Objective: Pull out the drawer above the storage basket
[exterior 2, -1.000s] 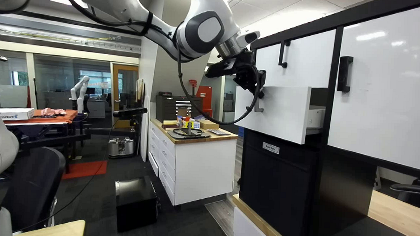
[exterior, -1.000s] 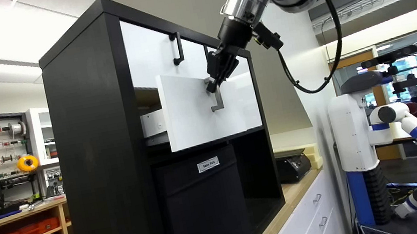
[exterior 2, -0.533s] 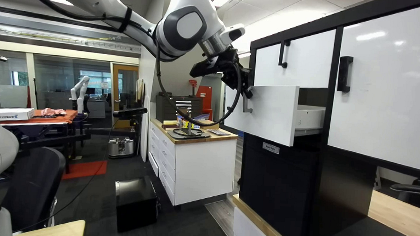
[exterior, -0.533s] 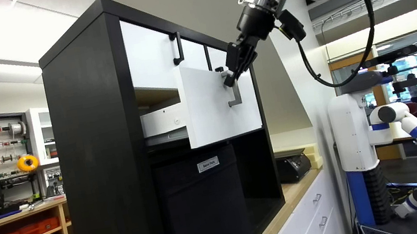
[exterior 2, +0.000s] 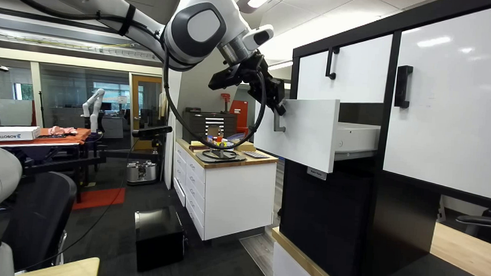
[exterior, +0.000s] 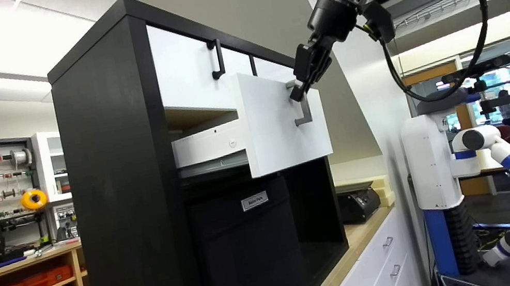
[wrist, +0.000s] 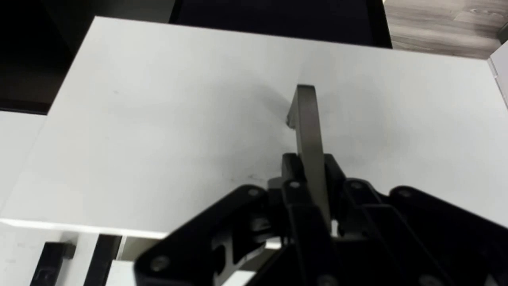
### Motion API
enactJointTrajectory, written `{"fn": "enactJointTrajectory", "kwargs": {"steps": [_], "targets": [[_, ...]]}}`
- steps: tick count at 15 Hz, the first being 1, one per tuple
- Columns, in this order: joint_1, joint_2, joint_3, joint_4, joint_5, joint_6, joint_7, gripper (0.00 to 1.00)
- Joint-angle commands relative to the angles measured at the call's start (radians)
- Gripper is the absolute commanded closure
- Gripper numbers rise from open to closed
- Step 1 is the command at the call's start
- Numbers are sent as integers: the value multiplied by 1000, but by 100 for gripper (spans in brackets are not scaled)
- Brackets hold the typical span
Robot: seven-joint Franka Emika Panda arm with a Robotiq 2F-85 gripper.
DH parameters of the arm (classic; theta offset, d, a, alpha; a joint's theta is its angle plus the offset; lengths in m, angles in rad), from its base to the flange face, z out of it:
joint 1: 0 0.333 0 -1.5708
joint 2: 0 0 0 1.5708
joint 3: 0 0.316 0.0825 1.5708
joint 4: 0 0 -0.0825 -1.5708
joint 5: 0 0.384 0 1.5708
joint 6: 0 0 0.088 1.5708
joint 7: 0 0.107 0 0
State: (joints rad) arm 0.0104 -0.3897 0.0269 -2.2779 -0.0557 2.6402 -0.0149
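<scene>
Wrist view shows the hand (wrist: 312, 167) clamped on the handle (wrist: 308, 115) — the drawer (wrist: 178, 123) just beyond.

In an exterior view, the drawer (exterior 2: 308, 134) stands partly out of the black cabinet (exterior 2: 405, 224), its white side panel (exterior 2: 358, 139) showing behind the front. The gripper (exterior 2: 280, 108), tilted downward at the end of the arm (exterior 2: 200, 26), meets the upper part of the grey handle (exterior 2: 277, 123). Beneath the drawer sits the storage basket (exterior 2: 324, 224); the drawer's lower edge partly covers its label (exterior 2: 316, 173), whose print is probably too blurred to read. 2 more white fronts show, above (exterior 2: 351, 78) and beside (exterior 2: 454, 109), each with a black handle (exterior 2: 402, 86).
</scene>
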Motion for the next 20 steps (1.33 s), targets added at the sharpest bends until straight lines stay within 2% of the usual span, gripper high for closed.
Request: {"fn": "enactJointTrajectory", "kwargs": {"steps": [1,6,9,14,17,19,20], "targets": [[-30,-43,-11,-92,-30,-64,-3,53],[-48,-46,-20,-129,-43,-148,-7,22],[-54,-53,-22,-109,-60,-273,-20,1],[-41,-67,-24,-50,-64,-536,-51,0],[-36,-65,-25,-10,-57,-656,-55,0],[-35,-54,-24,14,-58,-706,-52,0],[-35,-53,-25,-15,-57,-646,-39,0]]}}
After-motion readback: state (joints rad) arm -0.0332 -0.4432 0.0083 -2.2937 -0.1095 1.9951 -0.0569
